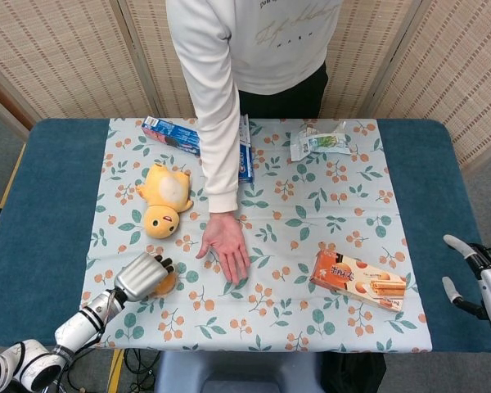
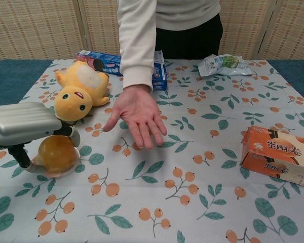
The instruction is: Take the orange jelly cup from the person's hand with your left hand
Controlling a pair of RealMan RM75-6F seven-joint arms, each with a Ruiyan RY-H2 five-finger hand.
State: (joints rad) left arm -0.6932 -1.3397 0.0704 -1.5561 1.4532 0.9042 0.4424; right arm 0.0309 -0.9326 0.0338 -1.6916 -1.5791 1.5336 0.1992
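My left hand point(image 1: 141, 277) point(image 2: 21, 126) holds the orange jelly cup point(image 2: 57, 154) point(image 1: 165, 283) low over the tablecloth at the front left. Its fingers wrap the cup from above, and the cup's rim is at or just above the cloth. The person's hand point(image 1: 227, 247) point(image 2: 136, 116) lies palm up and empty in the middle of the table, well right of the cup. My right hand point(image 1: 475, 278) stays at the table's right edge, fingers apart, holding nothing; the chest view does not show it.
A yellow plush toy point(image 1: 164, 201) point(image 2: 80, 91) lies just behind my left hand. A blue box point(image 1: 173, 136) and a clear snack bag point(image 1: 319, 140) sit at the back. An orange biscuit box point(image 1: 358, 280) point(image 2: 279, 156) lies front right.
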